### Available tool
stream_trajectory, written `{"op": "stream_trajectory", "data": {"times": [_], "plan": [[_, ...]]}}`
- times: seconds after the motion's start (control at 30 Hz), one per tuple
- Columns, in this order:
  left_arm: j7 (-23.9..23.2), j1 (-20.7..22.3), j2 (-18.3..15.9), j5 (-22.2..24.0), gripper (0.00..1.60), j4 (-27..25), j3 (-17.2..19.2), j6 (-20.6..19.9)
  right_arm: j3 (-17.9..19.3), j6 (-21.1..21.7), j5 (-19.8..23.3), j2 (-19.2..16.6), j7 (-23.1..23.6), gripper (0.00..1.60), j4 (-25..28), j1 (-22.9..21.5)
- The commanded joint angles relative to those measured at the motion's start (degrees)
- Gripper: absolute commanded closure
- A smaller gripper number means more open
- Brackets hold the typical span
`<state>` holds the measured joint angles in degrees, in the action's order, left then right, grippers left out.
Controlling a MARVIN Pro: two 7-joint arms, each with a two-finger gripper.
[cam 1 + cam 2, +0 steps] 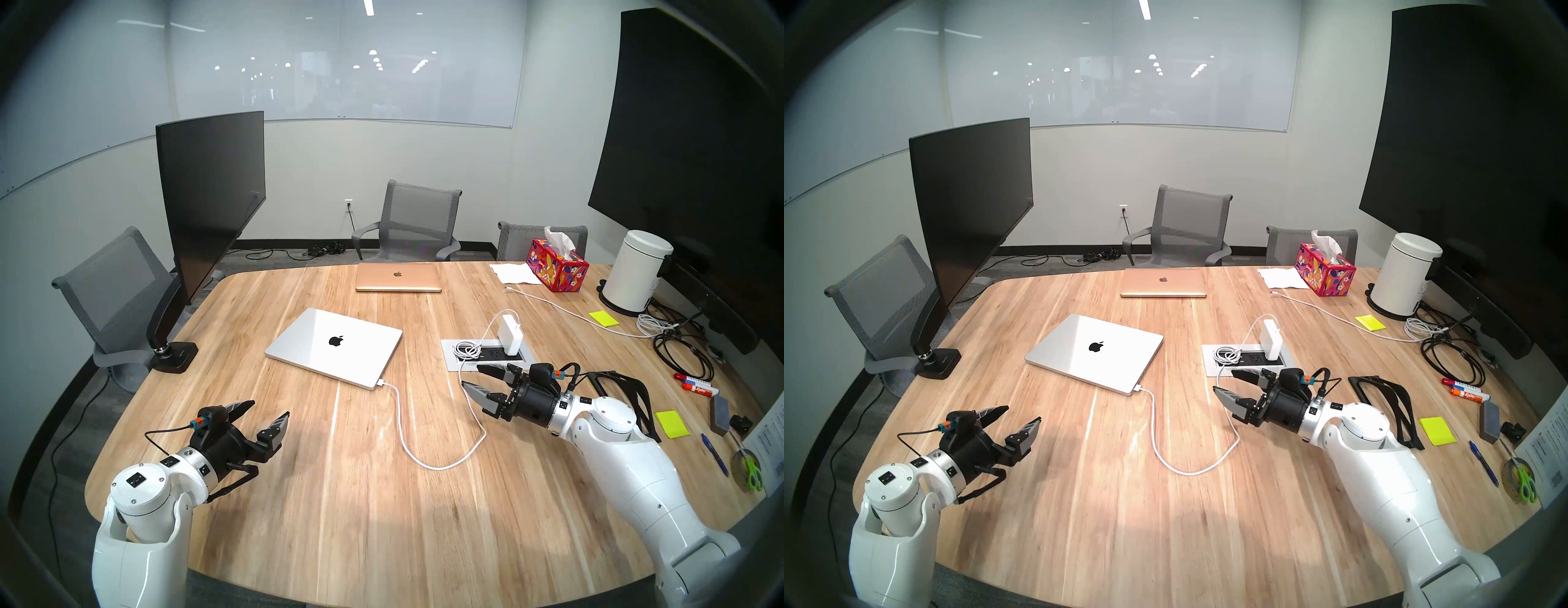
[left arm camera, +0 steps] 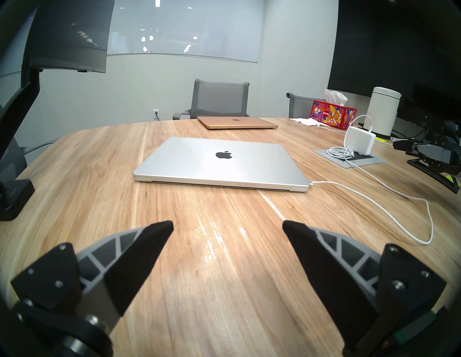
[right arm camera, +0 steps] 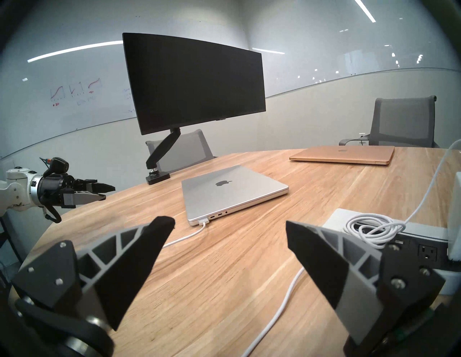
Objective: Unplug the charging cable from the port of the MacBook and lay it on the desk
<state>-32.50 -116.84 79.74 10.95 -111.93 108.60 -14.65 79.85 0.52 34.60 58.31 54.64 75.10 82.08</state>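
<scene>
The silver MacBook (image 1: 335, 346) lies closed in the middle of the light-wood desk (image 1: 339, 509). The thin white charging cable (image 1: 424, 460) is plugged into its near right corner by a small flat plug (image 1: 380, 383) and loops over the desk to the white power brick (image 1: 510, 337) standing in the grey outlet plate (image 1: 449, 356). The plug also shows in the right wrist view (image 3: 203, 220). My left gripper (image 1: 271, 408) is open and empty, near the front left. My right gripper (image 1: 470, 376) is open and empty, right of the MacBook, by the outlet plate.
A gold laptop (image 1: 398, 278) lies at the far edge. A monitor on an arm (image 1: 212, 204) stands at the left. A tissue box (image 1: 556, 265), white canister (image 1: 634, 274), another white cable (image 1: 551, 303), black cables (image 1: 679, 352), sticky notes, markers and pens crowd the right side.
</scene>
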Motion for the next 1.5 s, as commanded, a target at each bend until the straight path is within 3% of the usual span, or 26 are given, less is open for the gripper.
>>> {"op": "stream_trajectory", "data": {"times": [0.0, 0.93, 1.47], "plan": [[0.01, 0.06, -0.10, -0.07, 0.00, -0.78, 0.07, 0.05, -0.97, 1.12, -0.90, -0.19, 0.72, 0.00, 1.02, -3.57], [-0.01, 0.06, -0.08, -0.09, 0.00, -0.79, 0.08, 0.04, -7.90, 7.29, -9.39, 3.29, -1.72, 0.00, 2.85, -8.99], [-0.03, 0.07, -0.07, -0.09, 0.00, -0.78, 0.09, 0.05, -10.68, 8.52, -13.46, 5.89, -3.72, 0.00, -0.85, -13.09]]}}
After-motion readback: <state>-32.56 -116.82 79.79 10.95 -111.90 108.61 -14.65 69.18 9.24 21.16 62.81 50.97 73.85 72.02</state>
